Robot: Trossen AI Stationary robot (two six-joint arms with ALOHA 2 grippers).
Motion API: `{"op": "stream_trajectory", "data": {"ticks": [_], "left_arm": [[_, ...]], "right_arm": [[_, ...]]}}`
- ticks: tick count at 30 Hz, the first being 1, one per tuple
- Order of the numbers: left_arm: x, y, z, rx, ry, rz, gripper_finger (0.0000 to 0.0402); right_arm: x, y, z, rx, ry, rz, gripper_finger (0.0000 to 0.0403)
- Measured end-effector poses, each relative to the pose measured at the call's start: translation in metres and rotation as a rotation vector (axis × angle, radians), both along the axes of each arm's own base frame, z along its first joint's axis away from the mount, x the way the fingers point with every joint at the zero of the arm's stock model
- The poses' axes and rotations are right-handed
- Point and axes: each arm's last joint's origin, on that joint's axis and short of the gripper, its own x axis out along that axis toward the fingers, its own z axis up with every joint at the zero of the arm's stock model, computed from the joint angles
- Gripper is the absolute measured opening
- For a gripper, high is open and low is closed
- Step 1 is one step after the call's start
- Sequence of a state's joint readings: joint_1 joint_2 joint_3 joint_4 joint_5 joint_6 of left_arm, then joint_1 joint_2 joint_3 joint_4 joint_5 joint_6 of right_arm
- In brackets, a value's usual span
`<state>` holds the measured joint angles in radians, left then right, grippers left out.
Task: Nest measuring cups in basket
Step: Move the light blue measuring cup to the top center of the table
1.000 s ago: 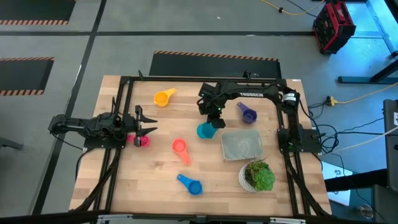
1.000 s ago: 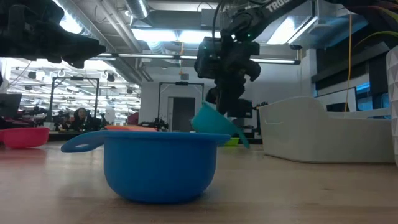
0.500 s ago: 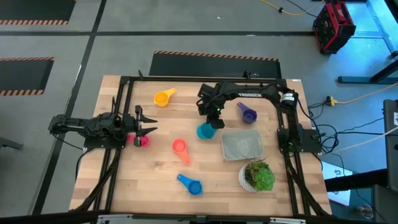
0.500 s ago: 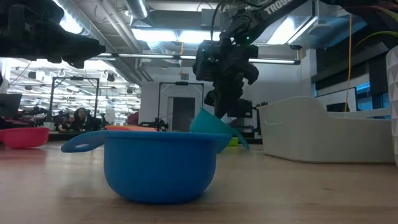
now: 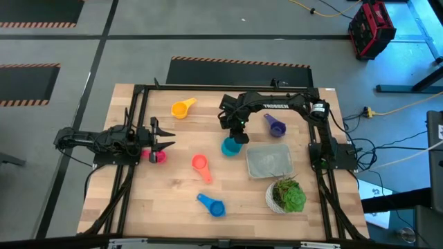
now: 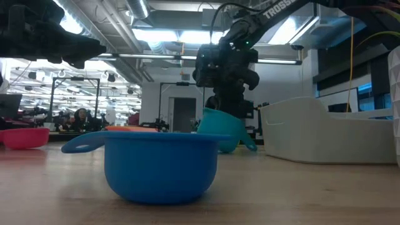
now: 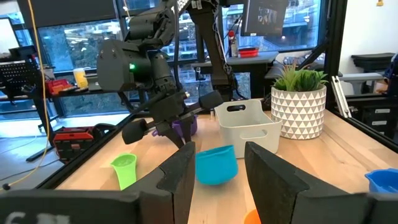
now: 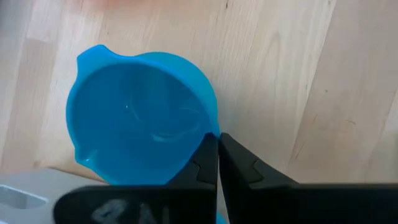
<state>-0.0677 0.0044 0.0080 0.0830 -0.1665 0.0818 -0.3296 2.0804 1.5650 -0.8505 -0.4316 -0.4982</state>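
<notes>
High view: right claw [image 5: 236, 133] directly over the teal cup [image 5: 230, 146], basket [image 5: 269, 160] just beside it; left claw [image 5: 160, 137] waits well apart.

Low view: teal cup [image 6: 224, 128] hangs tilted under the right claw [image 6: 228, 107], low near the table [image 6: 300, 194].

Right wrist view: fingers [image 8: 208, 163] pinched shut on the cup's rim [image 8: 208, 127], so setting it down on the table and letting go looks next.

Left wrist view: left claw open, empty.

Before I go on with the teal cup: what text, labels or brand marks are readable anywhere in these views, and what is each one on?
"TROSSEN", white letters, on the right arm's upper link in the high view.
"TROSS", the same word cut off by the picture's edge, on that arm in the low view.
The screen behind the table in the left wrist view shows marks too blurred to read.
No text shows on the measuring cups or the basket.
</notes>
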Motion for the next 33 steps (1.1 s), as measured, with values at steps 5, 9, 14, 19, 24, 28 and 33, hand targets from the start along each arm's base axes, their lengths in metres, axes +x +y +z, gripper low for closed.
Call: {"op": "stream_trajectory", "data": {"ticks": [5,9,14,19,24,28,33], "left_arm": [[0.000,0.000,0.000,0.000,0.000,0.000,0.0133],[0.000,0.000,0.000,0.000,0.000,0.000,0.0133],[0.000,0.000,0.000,0.000,0.000,0.000,0.0133],[0.000,0.000,0.000,0.000,0.000,0.000,0.0133],[0.000,0.000,0.000,0.000,0.000,0.000,0.0133],[0.000,0.000,0.000,0.000,0.000,0.000,0.0133],[0.000,0.000,0.000,0.000,0.000,0.000,0.0133]], "right_arm": [[0.001,0.001,0.000,-0.002,-0.002,0.001,0.0019],[0.001,0.001,-0.001,-0.006,-0.001,0.001,0.0046],[0.001,0.001,-0.001,-0.005,-0.001,0.001,0.0062],[0.001,0.001,-0.001,-0.005,-0.001,0.001,0.0064],[0.001,0.000,0.001,0.001,0.006,-0.017,0.0064],[0.006,-0.002,0.011,-0.009,-0.009,-0.049,0.0064],[0.012,-0.004,0.031,-0.019,-0.038,-0.049,0.0064]]}}
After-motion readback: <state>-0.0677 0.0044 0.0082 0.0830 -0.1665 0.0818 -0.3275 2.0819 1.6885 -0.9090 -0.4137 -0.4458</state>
